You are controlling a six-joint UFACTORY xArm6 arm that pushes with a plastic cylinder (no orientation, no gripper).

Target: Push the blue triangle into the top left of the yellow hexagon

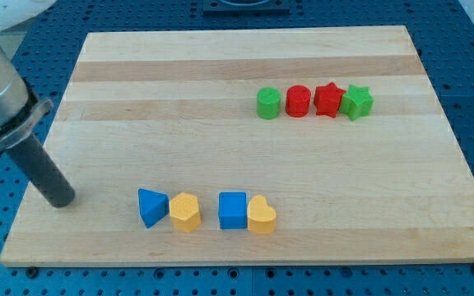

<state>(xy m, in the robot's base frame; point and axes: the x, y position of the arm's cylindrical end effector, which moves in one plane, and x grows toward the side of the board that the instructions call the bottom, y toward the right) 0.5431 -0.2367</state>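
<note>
The blue triangle [151, 206] lies on the wooden board near the view's bottom, left of centre. The yellow hexagon [185, 212] sits right beside it on its right, touching or nearly touching. My tip [60, 200] is at the board's left edge, well to the left of the blue triangle, at about the same height in the view. The rod rises up and to the left toward the arm at the view's top left.
A blue cube [232, 210] and a yellow heart [262, 215] sit together right of the hexagon. A row stands at upper right: green cylinder [268, 104], red cylinder [298, 102], red star [328, 99], green star [357, 102]. The wooden board [220, 74] lies on a blue perforated table.
</note>
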